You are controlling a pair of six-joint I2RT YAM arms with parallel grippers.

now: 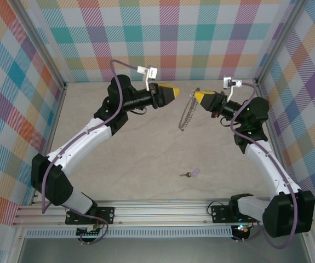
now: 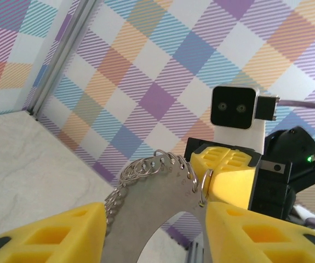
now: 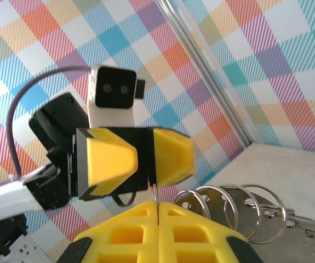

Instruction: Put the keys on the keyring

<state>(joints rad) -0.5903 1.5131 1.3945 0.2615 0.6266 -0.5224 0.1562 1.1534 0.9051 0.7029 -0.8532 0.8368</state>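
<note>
The keyring (image 1: 186, 114) is a curved silver plate with several small wire rings along its rim. It hangs in the air below my right gripper (image 1: 197, 97), which is shut on one of those small rings (image 3: 157, 193). My left gripper (image 1: 175, 93) faces it from the left, open, its yellow fingers (image 2: 64, 233) stopping short of the plate (image 2: 157, 186). The key (image 1: 192, 173), with a lilac head and a short dark blade, lies flat on the table well in front of both grippers.
Plaid walls enclose the pale table (image 1: 135, 142) on three sides, with metal corner posts (image 1: 64, 82) at the back. An aluminium rail (image 1: 157, 211) carrying the arm bases runs along the near edge.
</note>
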